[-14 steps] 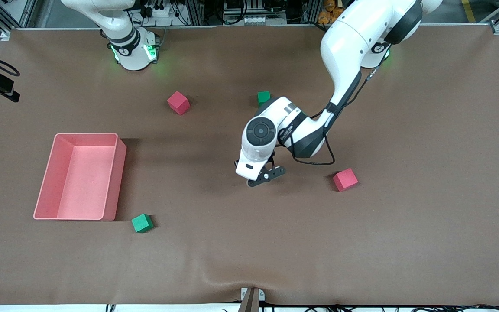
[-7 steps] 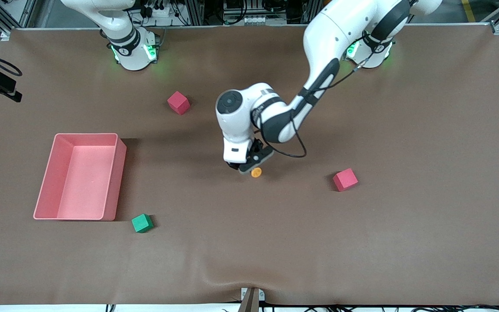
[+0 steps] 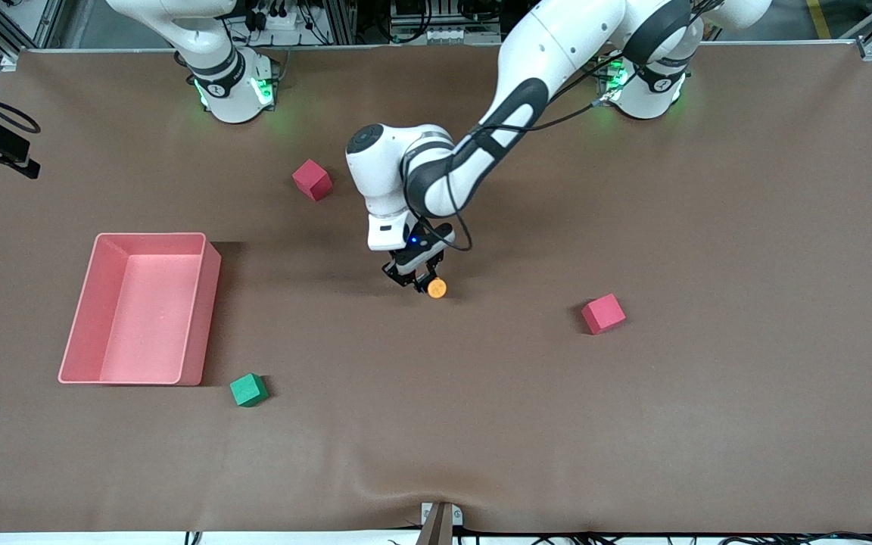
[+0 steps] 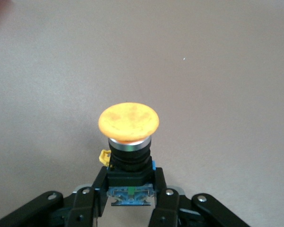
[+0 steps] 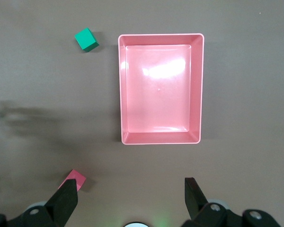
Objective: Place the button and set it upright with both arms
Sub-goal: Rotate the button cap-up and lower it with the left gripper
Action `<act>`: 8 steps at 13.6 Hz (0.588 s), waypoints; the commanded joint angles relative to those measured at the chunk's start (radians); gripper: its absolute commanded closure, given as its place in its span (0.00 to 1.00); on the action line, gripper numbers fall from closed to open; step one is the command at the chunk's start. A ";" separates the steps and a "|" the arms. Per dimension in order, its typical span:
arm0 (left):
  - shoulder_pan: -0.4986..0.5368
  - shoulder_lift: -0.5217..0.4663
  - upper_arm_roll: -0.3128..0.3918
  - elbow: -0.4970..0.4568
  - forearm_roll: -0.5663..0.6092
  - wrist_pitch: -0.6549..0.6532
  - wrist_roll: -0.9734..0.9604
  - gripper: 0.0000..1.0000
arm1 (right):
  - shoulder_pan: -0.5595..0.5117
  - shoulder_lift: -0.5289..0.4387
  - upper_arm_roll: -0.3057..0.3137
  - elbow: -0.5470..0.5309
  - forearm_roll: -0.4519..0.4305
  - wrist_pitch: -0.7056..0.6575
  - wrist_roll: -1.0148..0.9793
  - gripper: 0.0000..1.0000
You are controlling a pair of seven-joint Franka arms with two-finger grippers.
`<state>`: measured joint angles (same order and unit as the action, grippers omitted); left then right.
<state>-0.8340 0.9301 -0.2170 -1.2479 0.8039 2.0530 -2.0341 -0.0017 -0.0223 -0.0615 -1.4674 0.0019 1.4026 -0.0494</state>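
My left gripper point(image 3: 419, 278) is shut on the button's black body and holds it low over the middle of the table. The button's round orange cap point(image 3: 437, 288) sticks out past the fingertips. In the left wrist view the cap point(image 4: 128, 122) sits on the black body point(image 4: 129, 160), which is clamped between my left gripper's point(image 4: 130, 195) fingers. I cannot tell whether the button touches the cloth. My right gripper point(image 5: 130, 198) is open and empty, high above the table, at the left edge of the front view.
A pink tray point(image 3: 209, 303) stands toward the right arm's end, also in the right wrist view point(image 5: 161, 138). A green cube point(image 3: 247, 390) lies near it. Red cubes lie near the right arm's base point(image 3: 312, 179) and toward the left arm's end point(image 3: 603, 313).
My left arm has swung toward the right arm's end of the table and turned its wrist. The button's orange cap, hidden one second ago, now shows at the fingertips.
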 commanded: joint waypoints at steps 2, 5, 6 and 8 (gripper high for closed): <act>-0.089 0.029 0.063 0.013 0.141 -0.019 -0.093 1.00 | -0.001 -0.014 0.005 -0.019 0.001 0.007 0.008 0.00; -0.132 0.045 0.083 0.004 0.280 -0.028 -0.193 1.00 | 0.008 -0.013 0.005 -0.021 0.001 0.010 0.008 0.00; -0.145 0.050 0.082 -0.013 0.355 -0.055 -0.225 1.00 | 0.008 -0.011 0.005 -0.019 0.003 0.013 0.008 0.00; -0.148 0.055 0.082 -0.013 0.449 -0.069 -0.279 1.00 | 0.009 -0.011 0.005 -0.018 0.003 0.022 0.008 0.00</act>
<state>-0.9719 0.9706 -0.1407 -1.2728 1.1583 2.0003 -2.2532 0.0027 -0.0222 -0.0571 -1.4740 0.0022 1.4121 -0.0494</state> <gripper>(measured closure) 0.590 0.000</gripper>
